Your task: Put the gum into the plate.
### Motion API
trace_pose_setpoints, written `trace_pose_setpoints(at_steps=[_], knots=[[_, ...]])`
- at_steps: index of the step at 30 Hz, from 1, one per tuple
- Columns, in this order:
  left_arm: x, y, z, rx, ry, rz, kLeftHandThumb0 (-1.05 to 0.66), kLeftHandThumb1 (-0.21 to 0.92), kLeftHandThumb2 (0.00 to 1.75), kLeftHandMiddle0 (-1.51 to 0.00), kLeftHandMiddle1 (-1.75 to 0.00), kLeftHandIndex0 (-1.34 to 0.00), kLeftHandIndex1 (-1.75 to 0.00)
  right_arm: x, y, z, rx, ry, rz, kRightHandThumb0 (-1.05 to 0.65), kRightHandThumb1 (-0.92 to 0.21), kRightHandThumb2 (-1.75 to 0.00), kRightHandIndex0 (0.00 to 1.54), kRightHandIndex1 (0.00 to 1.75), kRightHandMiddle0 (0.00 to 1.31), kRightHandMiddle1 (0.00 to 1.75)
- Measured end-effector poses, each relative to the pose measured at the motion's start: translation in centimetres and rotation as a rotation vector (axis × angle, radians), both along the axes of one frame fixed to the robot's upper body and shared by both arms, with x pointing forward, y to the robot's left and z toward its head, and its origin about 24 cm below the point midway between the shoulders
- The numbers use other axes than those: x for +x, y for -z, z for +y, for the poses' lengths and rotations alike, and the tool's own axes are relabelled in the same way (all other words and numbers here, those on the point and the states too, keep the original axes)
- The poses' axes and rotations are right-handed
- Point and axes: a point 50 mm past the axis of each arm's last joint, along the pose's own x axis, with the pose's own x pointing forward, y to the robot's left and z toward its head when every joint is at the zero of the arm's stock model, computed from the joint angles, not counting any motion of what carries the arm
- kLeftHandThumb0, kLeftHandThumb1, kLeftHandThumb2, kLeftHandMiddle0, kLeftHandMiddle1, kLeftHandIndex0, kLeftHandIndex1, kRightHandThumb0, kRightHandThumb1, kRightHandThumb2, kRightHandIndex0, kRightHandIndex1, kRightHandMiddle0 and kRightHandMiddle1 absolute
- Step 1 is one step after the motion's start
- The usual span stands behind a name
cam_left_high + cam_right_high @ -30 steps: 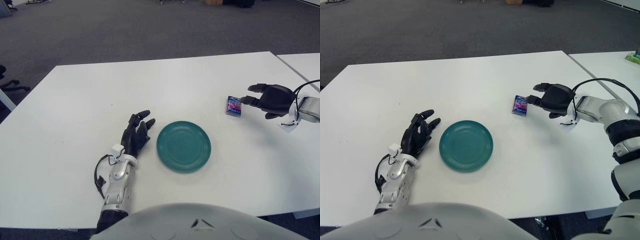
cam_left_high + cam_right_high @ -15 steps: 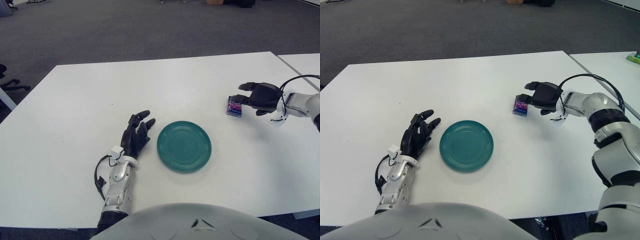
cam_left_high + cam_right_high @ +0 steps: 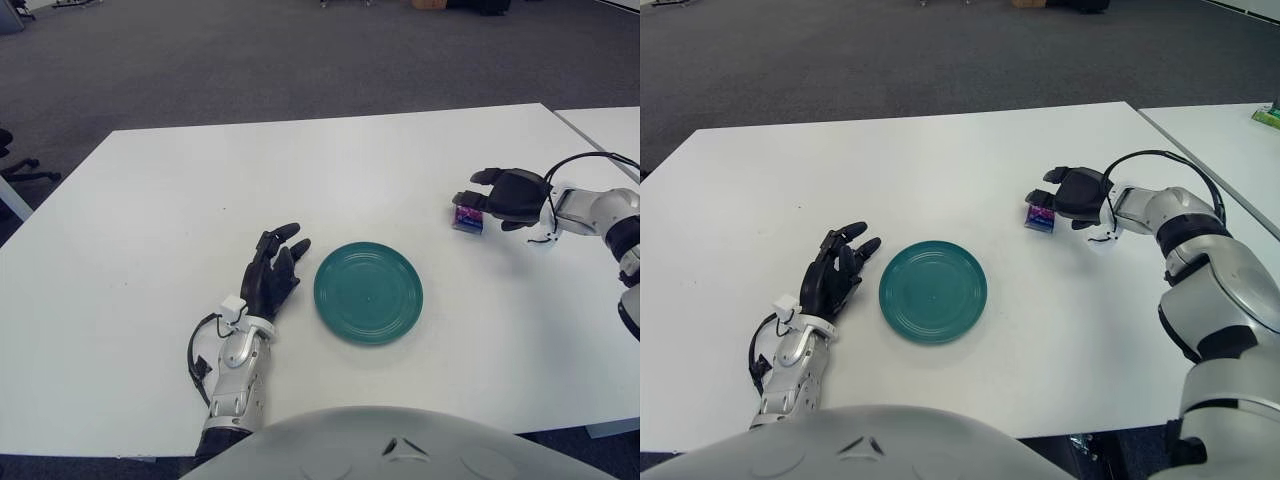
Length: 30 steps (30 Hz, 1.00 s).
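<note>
Reaching over the gum (image 3: 467, 216), right robot hand (image 3: 500, 196) shows fingers spread, grip unconfirmed; left robot hand (image 3: 272, 278) open beside plate (image 3: 368, 293).

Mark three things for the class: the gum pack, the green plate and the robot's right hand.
gum pack (image 3: 466, 217): left eye view, visible blue-pink side.
green plate (image 3: 368, 293): left eye view, centre of its dish.
right hand (image 3: 1072, 192): right eye view, back of the hand, at the pack.
</note>
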Motion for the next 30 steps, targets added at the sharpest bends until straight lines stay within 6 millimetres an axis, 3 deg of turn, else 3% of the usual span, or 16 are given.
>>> trace_pose_setpoints(at_steps=[9, 24, 30], knots=[[-0.3, 0.0, 0.0, -0.02, -0.008, 0.013, -0.75, 0.92, 0.7, -0.46, -0.6, -0.26, -1.1, 0.5, -0.4, 1.1, 0.025, -0.036, -0.005, -0.56, -0.72, -0.51, 0.41, 0.02, 0.0, 0.49], [-1.1, -0.3, 0.2, -0.033, -0.035, 0.019, -0.78, 0.92, 0.72, -0.46, -0.62, -0.25, -1.08, -0.4, 2.1, 1.7, 0.043, -0.067, 0.047, -0.47, -0.71, -0.58, 0.41, 0.01, 0.0, 0.41], [-1.4, -0.3, 0.4, -0.053, -0.048, 0.029, -0.8, 0.92, 0.72, -0.45, -0.62, -0.26, -1.09, -0.8, 2.6, 1.5, 0.04, -0.078, 0.062, -0.45, -0.73, -0.61, 0.42, 0.01, 0.0, 0.46]])
